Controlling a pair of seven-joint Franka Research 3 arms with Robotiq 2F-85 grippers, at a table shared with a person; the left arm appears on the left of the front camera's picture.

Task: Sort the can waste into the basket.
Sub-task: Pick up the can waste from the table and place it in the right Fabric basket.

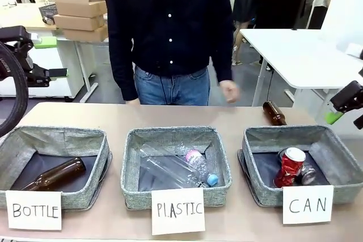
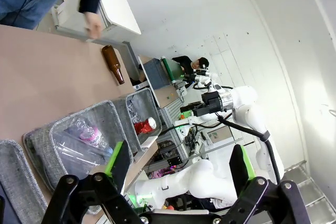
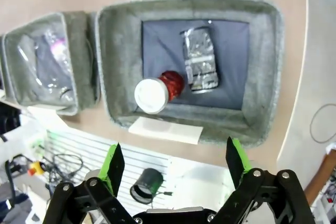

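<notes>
Cards on basket fronts along near table edge read "BOTTLE", "PLASTIC", "CAN". Red can (image 1: pixel 290 167) stands upright, white top up, inside CAN basket (image 1: pixel 338 157) at table's right end; silver can (image 1: pixel 308 174) lies on its side touching it. Right gripper (image 3: pixel 176 162) above that basket, fingers spread wide, nothing between them. Left gripper (image 2: pixel 178 162) also spread wide, empty. Brown bottle (image 1: pixel 56 174) lies in BOTTLE basket (image 1: pixel 54 140); clear bottles (image 1: pixel 176 166) in PLASTIC basket (image 1: pixel 170 135). Second brown bottle (image 1: pixel 274 113) lies near far table edge. Person's hand (image 1: pixel 229 90) hangs beyond it.

Glossy metal cans (image 3: pixel 181 74) lie in a matt cloth basket (image 3: pixel 262 66).
</notes>
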